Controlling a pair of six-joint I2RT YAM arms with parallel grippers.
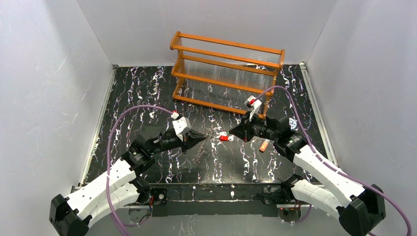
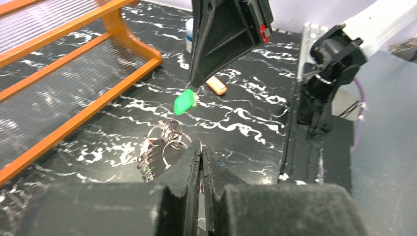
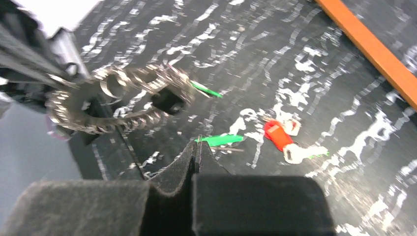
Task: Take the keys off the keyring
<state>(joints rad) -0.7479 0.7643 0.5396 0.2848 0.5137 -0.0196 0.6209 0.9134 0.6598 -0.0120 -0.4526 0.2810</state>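
At mid-table, your left gripper (image 2: 201,148) is clenched on the toothed, dark-grey metal keyring (image 2: 155,161), with silvery split rings (image 2: 169,132) bunched beside it. Your right gripper (image 2: 192,85) pinches a glossy green key (image 2: 184,102). The teeth show only in the wrist views. A red key (image 3: 275,136) lies flat on the marbled table (image 1: 147,93).
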